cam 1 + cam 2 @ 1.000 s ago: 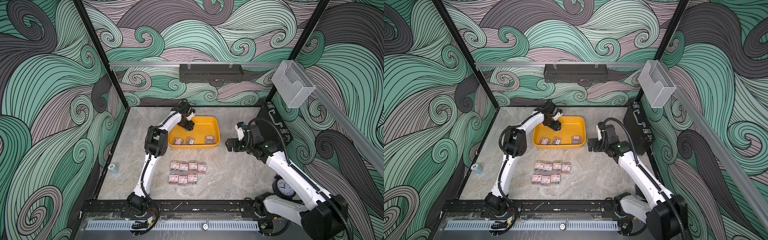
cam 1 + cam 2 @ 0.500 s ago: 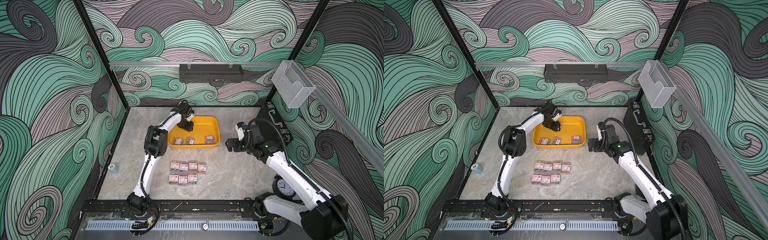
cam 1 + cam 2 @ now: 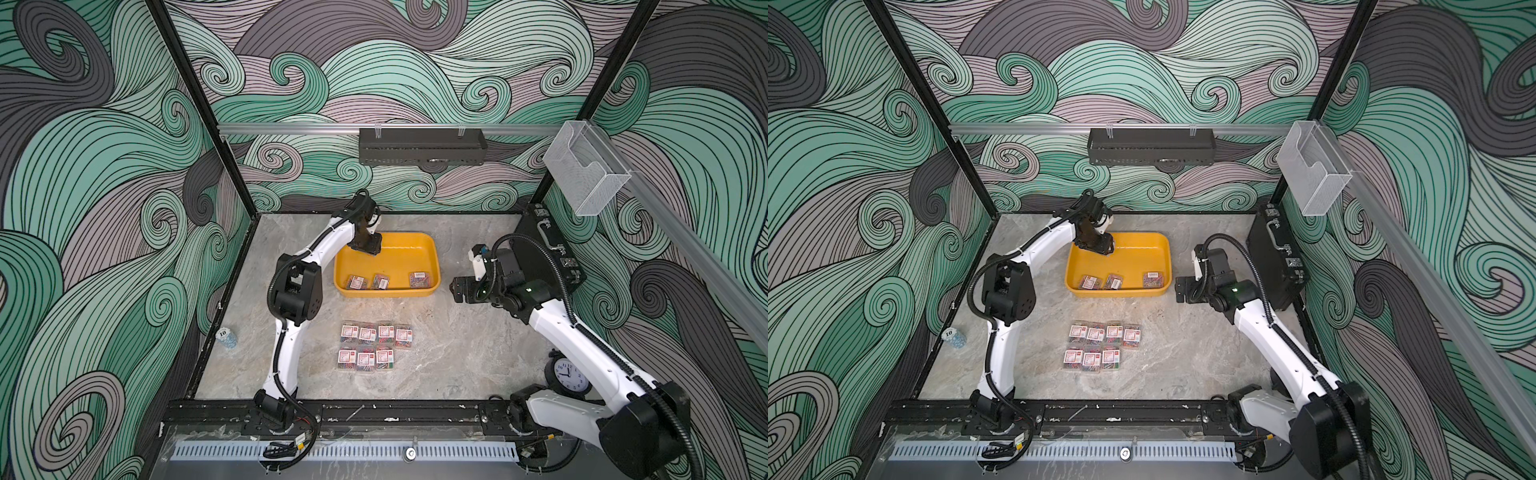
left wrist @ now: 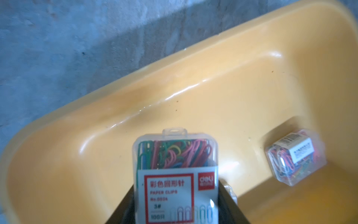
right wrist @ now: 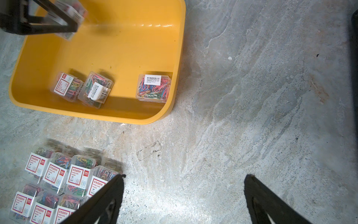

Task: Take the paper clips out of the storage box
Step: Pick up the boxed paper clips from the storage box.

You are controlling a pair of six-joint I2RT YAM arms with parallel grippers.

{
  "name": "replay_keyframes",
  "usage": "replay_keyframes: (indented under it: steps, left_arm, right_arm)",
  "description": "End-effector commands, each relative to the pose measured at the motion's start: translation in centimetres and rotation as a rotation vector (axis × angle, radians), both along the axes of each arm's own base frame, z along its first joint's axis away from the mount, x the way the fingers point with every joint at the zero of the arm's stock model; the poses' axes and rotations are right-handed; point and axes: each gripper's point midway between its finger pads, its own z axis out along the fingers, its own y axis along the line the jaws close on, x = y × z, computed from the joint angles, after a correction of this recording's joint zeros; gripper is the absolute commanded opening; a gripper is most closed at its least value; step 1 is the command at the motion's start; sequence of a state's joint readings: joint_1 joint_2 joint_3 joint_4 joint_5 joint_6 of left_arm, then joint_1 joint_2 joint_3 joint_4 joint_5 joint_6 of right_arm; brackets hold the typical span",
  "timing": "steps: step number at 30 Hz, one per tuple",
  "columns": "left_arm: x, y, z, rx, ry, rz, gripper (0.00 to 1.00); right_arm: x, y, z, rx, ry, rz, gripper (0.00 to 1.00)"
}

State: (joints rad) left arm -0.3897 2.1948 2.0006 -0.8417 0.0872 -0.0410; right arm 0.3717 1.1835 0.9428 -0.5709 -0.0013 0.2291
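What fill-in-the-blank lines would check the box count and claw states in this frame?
1. The left claw holds a clear paper clip box over the yellow tray, while the right claw stands ___.
2. On the tray's floor lie ___ more boxes.
3. The labelled boxes grouped on the stone table number ___.
4. That group forms ___ rows.

Missing words: open; three; seven; two.
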Motion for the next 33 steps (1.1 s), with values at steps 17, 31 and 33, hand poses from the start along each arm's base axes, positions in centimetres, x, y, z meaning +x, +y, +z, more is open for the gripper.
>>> replay_keyframes:
  steps: [17, 31, 33]
  left_arm:
    - [-12.5, 5.0, 8.7, -0.071, -0.135, 0.291, 0.48]
    - [-17.2, 7.2, 7.9, -0.114, -0.119, 0.374, 0.49]
    - [-17.4, 7.1, 7.8, -0.12, -0.114, 0.376, 0.49]
  right_arm:
    - [-3.2, 7.3, -2.2, 0.088, 0.04, 0.184, 0.91]
    - [-11.5, 11.4, -10.5, 0.021, 0.216, 0.316, 0.86]
    - [-12.4, 11.5, -11.4, 0.005, 0.242, 0.321, 0.85]
